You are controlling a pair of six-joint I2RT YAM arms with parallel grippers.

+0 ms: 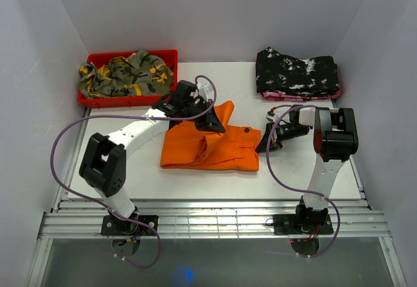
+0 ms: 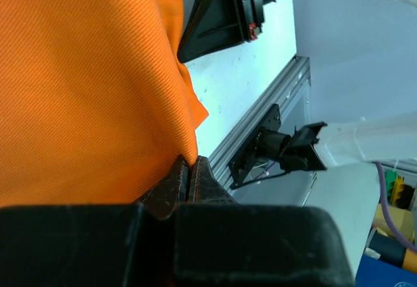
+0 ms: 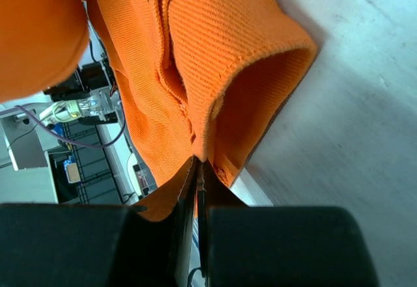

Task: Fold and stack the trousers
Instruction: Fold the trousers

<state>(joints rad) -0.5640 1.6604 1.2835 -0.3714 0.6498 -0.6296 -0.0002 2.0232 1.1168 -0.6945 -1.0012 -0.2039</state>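
Two arms, left pincer (image 2: 191, 170) clamping orange trousers (image 1: 215, 147), right pincer (image 3: 197, 170) pinching their edge.

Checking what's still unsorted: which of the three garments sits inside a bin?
The camouflage garment, in the red bin at far left; the orange trousers and black speckled garment lie outside it.

The plain bright orange trousers (image 1: 208, 147) lie folded in a rumpled rectangle mid-scene, their far corner lifted up.
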